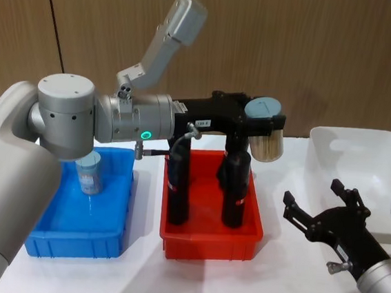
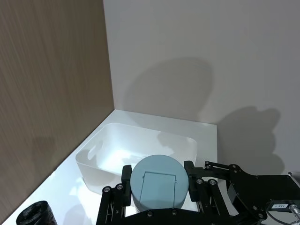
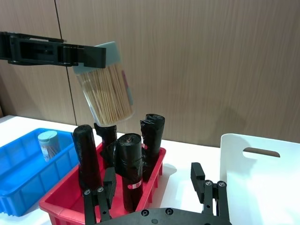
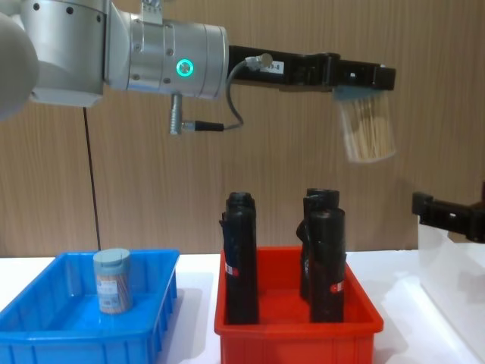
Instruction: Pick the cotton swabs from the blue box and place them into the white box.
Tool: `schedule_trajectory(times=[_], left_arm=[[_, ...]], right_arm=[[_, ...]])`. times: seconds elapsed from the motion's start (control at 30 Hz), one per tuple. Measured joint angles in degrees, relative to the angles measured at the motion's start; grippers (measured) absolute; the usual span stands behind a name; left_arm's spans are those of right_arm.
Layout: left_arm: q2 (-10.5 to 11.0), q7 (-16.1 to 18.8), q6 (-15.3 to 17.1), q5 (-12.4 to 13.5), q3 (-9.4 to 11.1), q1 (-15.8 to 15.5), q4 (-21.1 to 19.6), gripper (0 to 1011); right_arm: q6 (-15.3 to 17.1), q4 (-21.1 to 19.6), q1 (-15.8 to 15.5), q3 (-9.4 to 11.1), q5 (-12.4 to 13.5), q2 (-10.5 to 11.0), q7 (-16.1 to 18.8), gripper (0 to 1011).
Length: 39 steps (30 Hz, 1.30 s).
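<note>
One clear blue-lidded swab jar (image 3: pixel 105 89) clamped in left gripper (image 1: pixel 262 117): pass it to right gripper for translucent white box (image 1: pixel 356 134) before releasing. Right gripper (image 1: pixel 315 196) idle beside box, jaws apart.

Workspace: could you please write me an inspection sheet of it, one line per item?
Surface: white table.
Job's things: held cotton swab jar tilted, high above the red bin; second jar upright in the blue box; white box at the right.
Clutter: red bin with upright black cylinders.
Grippers: left gripper shut on that jar's lid; right gripper open, low beside the white box.
Cables: black cable looped at the left wrist.
Surroundings: wood-panel wall.
</note>
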Motion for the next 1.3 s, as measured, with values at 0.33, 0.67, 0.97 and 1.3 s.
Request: schedule_trajectory(times=[0.33, 0.67, 0.97, 1.3], left_arm=[[-0.20, -0.22, -0.02, 0.18, 0.12, -0.38, 0.48, 671], [-0.26, -0.29, -0.02, 0.26, 0.18, -0.55, 0.70, 671], [-0.31, -0.36, -0.02, 0.32, 0.20, -0.61, 0.79, 671], [-0.34, -0.37, -0.02, 0.32, 0.20, -0.65, 0.85, 671]], right_arm=[[5.85, -1.07, 1.74, -0.09, -1.56, -0.48, 0.77, 1002], [12.58, -2.34, 4.52, 0.05, -2.30, -1.12, 2.41, 1002], [16.37, -2.87, 6.72, 0.24, -2.58, -1.72, 3.50, 1002], [18.27, -2.79, 8.55, 0.16, -3.35, -2.47, 4.64, 1002]])
